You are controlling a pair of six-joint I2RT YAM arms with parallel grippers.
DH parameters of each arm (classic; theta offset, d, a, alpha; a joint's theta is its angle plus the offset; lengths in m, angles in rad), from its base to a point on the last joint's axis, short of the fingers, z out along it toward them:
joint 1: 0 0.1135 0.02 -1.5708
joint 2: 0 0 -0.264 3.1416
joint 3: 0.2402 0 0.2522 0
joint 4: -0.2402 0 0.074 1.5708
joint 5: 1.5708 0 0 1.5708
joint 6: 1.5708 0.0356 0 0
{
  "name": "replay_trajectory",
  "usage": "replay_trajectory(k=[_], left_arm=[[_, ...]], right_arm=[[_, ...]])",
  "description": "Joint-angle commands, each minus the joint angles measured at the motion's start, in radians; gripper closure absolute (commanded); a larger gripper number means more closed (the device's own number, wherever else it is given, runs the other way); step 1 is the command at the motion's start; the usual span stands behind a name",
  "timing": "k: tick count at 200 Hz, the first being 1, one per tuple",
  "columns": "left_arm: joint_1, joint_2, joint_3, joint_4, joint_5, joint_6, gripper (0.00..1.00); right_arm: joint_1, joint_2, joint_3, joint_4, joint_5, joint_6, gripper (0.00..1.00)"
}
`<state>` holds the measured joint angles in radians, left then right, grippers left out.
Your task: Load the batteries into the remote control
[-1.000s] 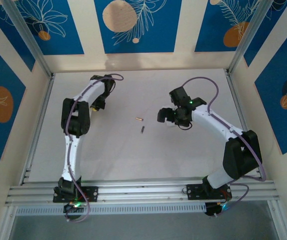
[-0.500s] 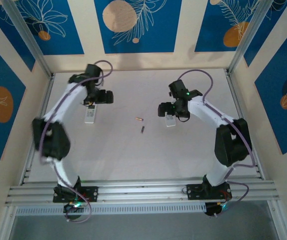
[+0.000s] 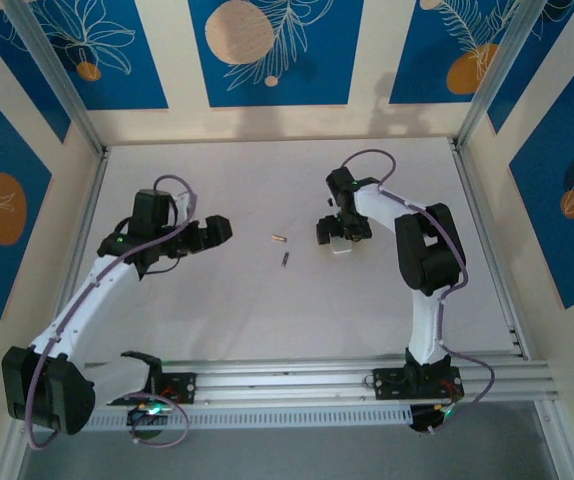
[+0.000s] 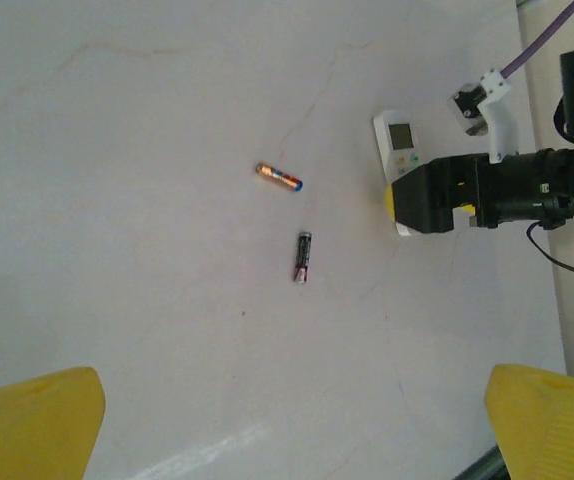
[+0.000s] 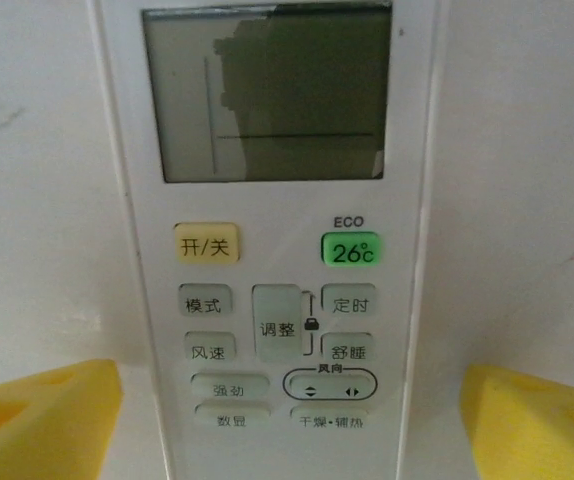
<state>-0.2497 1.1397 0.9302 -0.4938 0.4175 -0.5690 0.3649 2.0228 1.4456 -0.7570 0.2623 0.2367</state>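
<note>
Two batteries lie mid-table: a coppery-orange one and a dark one. To their right, the white remote control lies face up, showing its screen and buttons. My right gripper is open just above it. One yellow fingertip stands on each side of its lower end, with a gap on both sides. My left gripper is open and empty. It is left of the batteries and points toward them.
The bare white table is bounded by aluminium rails at the near edge and by side walls. My left arm stretches diagonally across the near-left part of the table. The right arm stands folded at the right.
My left arm swung back toward the near left, and its gripper opened and left a white object on the table. The right gripper settled over the remote.
</note>
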Motion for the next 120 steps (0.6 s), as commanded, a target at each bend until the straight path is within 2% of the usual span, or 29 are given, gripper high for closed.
replay_trajectory(k=[1, 17, 36, 51, 70, 95, 120], left_arm=[[0.007, -0.022, -0.007, 0.077, 0.06, -0.087, 0.02], [0.007, -0.006, -0.016, 0.133, 0.112, -0.155, 0.02], [-0.011, 0.015, -0.035, 0.264, 0.196, -0.247, 0.01], [-0.06, 0.041, -0.034, 0.354, 0.222, -0.289, 0.01], [-0.131, 0.089, 0.007, 0.367, 0.199, -0.277, 0.0], [-0.184, 0.162, 0.058, 0.385, 0.184, -0.295, 0.0], [-0.211, 0.207, 0.054, 0.553, 0.261, -0.38, 0.0]], right_arm=[[0.006, 0.0, 0.018, -0.024, -0.014, -0.002, 0.21], [0.009, -0.039, 0.008, -0.009, -0.087, 0.005, 0.38], [0.031, -0.18, -0.054, 0.06, -0.207, 0.042, 0.43], [0.077, -0.305, -0.109, 0.124, -0.32, 0.078, 0.45], [0.152, -0.414, -0.165, 0.191, -0.426, 0.119, 0.45], [0.233, -0.458, -0.201, 0.223, -0.498, 0.144, 0.44], [0.286, -0.47, -0.203, 0.242, -0.553, 0.149, 0.44]])
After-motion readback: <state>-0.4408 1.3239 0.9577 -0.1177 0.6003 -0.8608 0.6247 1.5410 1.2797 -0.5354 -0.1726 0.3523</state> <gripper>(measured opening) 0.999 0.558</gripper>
